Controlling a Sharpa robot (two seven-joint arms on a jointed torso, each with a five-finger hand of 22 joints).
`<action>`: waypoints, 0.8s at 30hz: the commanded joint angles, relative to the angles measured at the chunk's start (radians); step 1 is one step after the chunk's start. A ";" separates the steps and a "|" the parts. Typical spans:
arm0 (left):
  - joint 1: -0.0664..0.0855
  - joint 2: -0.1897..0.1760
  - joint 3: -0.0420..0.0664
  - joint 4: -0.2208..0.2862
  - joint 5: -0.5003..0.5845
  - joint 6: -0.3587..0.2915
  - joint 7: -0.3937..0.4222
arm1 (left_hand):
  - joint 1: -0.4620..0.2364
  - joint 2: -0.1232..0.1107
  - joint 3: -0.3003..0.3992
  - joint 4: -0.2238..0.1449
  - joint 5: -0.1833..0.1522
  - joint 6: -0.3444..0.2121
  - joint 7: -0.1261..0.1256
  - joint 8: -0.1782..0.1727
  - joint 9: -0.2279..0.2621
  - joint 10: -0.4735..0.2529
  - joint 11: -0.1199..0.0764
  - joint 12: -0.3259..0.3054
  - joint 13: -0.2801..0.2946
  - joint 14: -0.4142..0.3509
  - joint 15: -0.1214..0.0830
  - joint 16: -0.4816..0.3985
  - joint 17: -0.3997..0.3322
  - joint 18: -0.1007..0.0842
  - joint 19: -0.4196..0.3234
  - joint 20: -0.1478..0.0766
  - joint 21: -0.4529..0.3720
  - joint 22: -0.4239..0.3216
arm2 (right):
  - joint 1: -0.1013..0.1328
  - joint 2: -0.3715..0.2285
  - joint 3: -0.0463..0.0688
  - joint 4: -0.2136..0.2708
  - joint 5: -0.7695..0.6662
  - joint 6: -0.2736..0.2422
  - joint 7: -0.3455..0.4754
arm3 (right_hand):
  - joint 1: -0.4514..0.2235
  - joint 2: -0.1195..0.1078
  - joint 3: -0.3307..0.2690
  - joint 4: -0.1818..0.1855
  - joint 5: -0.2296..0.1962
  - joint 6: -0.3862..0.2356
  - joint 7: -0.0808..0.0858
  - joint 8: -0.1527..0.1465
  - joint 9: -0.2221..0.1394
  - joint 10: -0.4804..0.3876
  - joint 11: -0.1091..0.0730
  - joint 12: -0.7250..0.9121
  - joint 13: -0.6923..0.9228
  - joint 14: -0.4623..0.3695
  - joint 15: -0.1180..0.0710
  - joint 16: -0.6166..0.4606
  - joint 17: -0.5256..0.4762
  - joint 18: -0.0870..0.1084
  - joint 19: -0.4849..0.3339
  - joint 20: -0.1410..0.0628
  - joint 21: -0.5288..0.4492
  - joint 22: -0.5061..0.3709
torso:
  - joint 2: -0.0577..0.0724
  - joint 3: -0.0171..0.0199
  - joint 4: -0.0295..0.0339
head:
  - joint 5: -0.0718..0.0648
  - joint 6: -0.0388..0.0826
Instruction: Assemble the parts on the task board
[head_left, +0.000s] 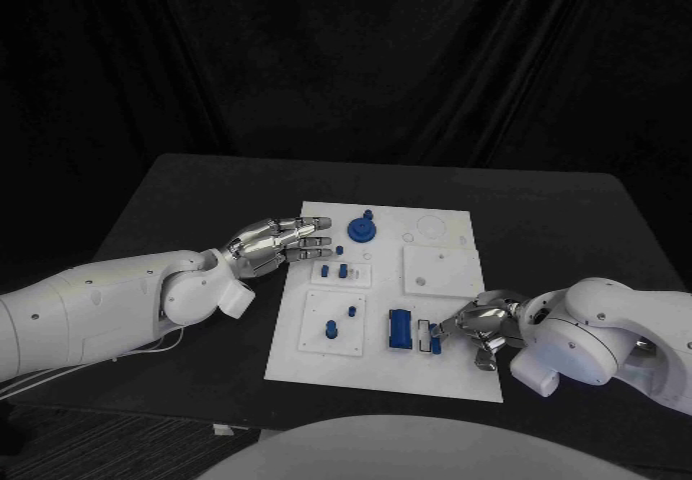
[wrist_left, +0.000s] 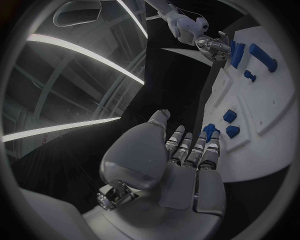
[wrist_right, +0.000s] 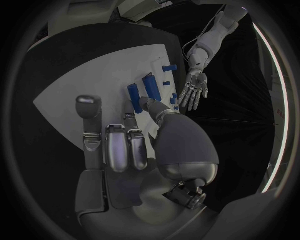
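- The white task board is lying flat in the middle of the black tabletop, with the two hands at opposite edges of it.
- The left hand is hovering at the board's left edge near the far end, its fingers stretched out side by side and holding nothing.
- Just past those fingertips, two small blue pegs are standing in a raised white square on the board.
- A round blue knob is sitting at the board's far end, near the left hand.
- The right hand is hovering above the board's right edge near the front, with its fingers curled in; the thumb and one fingertip are touching a blue bar.
- That bar is actually being pinched, not only touched.
- A second, wider blue bar is lying just beside it, further in from the right hand.
- Two more blue pegs are standing in another raised square at the board's front left, well apart from both hands.
- A bare raised white square is sitting on the right half of the board, between the knob and the right hand.
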 joint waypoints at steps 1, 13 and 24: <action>-0.001 0.002 0.001 0.002 0.003 0.012 0.011 | -0.010 -0.003 0.006 0.000 0.003 0.007 0.006 0.005 0.001 0.004 0.004 0.002 0.001 0.008 -0.002 0.003 0.001 -0.006 0.009 0.000 0.007 -0.002 | -0.004 0.001 0.000 0.001 0.050 -0.017 -0.002 | -0.014 0.005 -0.010 0.005 -0.012 0.016 -0.022 -0.005 -0.001 0.104 -0.002 0.003 0.263 0.049 -0.006 -0.006 -0.002 0.016 -0.011 0.001 -0.005 0.070 | 0.000 -0.0001 0.0000 | 0.001 0.000; -0.001 0.004 0.001 0.000 0.003 0.015 0.011 | -0.010 -0.003 0.006 0.000 0.003 0.007 0.006 0.005 0.001 0.004 0.004 0.002 0.001 0.008 -0.002 0.003 0.001 -0.006 0.009 0.000 0.007 -0.002 | -0.010 0.007 0.000 -0.002 0.036 -0.018 0.012 | -0.015 0.011 -0.026 0.013 -0.041 -0.014 -0.014 -0.012 -0.002 0.104 0.005 0.003 0.263 0.047 0.000 -0.009 -0.011 0.019 -0.018 0.005 -0.031 0.062 | 0.000 -0.0001 0.0002 | 0.003 0.000; -0.002 0.004 0.001 -0.001 0.003 0.017 0.007 | -0.011 -0.003 0.007 -0.001 0.004 0.006 0.007 0.006 0.001 0.004 0.004 0.002 0.000 0.008 -0.002 0.004 0.001 -0.006 0.009 0.000 0.006 -0.003 | -0.015 0.006 0.000 0.013 -0.074 -0.049 0.039 | 0.001 0.015 -0.029 0.004 -0.037 -0.011 -0.016 0.000 0.004 0.104 0.003 0.003 0.263 0.047 -0.001 -0.009 -0.011 0.020 -0.020 0.006 -0.032 0.062 | 0.000 -0.0001 0.0000 | 0.004 0.000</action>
